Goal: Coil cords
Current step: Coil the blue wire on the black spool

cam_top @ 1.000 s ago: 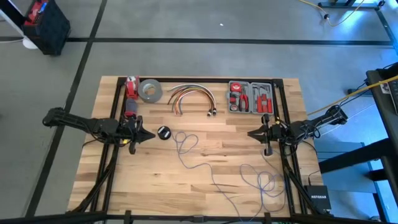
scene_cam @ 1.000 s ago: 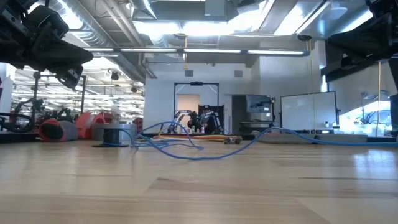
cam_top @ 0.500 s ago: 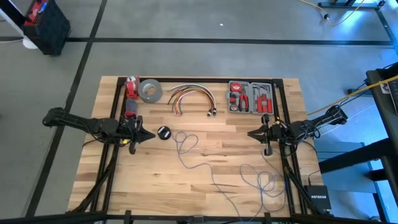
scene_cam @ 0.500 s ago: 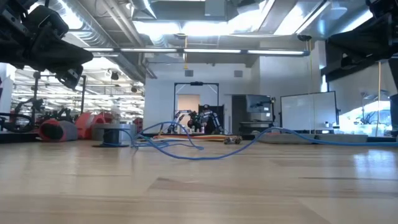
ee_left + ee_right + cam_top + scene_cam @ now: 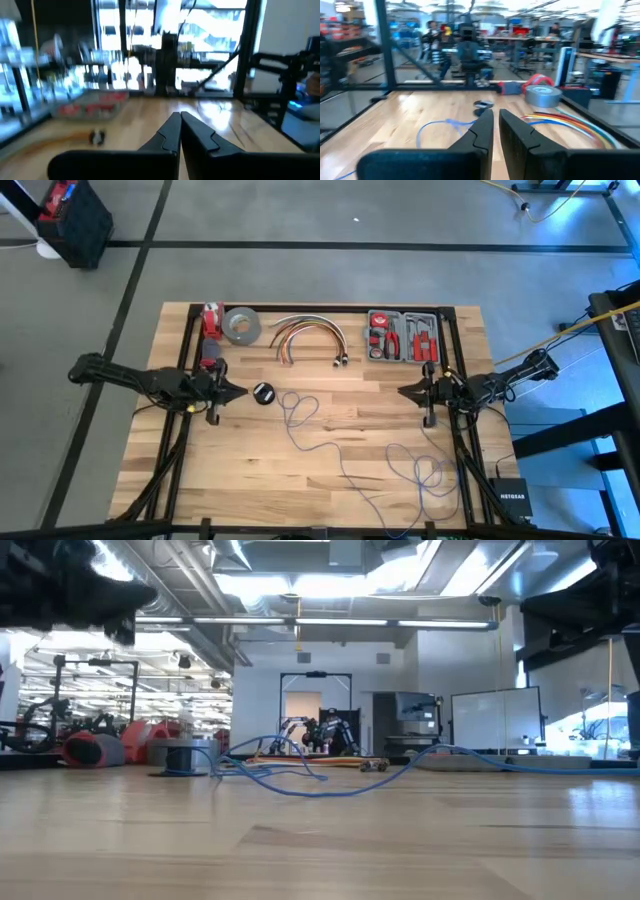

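Hovering above the table (image 5: 150,470) at its nine o'clock side, the left gripper (image 5: 238,392) has its fingers (image 5: 172,131) pressed together, holding nothing. Its tip points toward three o'clock, at a small black disc (image 5: 263,392) lying just beside it on the wood. At the three o'clock side the right gripper (image 5: 404,393) hangs over the table too, pointing back toward nine o'clock; its fingers (image 5: 484,129) stand a narrow slit apart with nothing between them. The two tips face each other across the middle, well apart.

The cords (image 5: 345,462) lie loose and uncoiled between them: a loop near the centre, just past the disc toward three o'clock, then a thin line wandering toward five o'clock, where more loops tangle near the table's edge, below the right gripper. In the low view the cord (image 5: 290,778) rises in small blue arches off the wood.

Along the twelve o'clock edge, from eleven toward one: a red object (image 5: 211,320), a tape roll (image 5: 241,325), an arched bundle (image 5: 308,335) of orange, red and white cables with metal tips, and an open tool case (image 5: 402,336) with red-handled tools. None of these touches the cords. Both dark arms reach in from the table's sides.
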